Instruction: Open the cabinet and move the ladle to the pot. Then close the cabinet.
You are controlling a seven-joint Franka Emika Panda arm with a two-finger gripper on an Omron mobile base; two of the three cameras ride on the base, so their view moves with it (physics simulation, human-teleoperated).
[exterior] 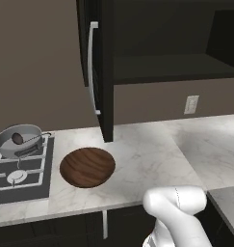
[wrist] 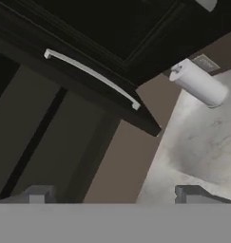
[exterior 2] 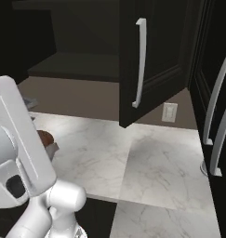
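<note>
Facing the open cabinet, tool jaws spread wide and empty, aimed at the right door's handle, likely for closing. Ladle already sits in the pot on the stove; wooden dish rests on the surface.

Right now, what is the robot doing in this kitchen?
The robot is putting a ladle away into a pot, and that part looks done: the ladle lies inside the pot on the stove. The cabinet doors hang open and its shelf looks bare. The robot's fingers are spread wide and hold nothing, pointing up at one open door's pale handle. Closing the cabinet seems to be what is left.
</note>
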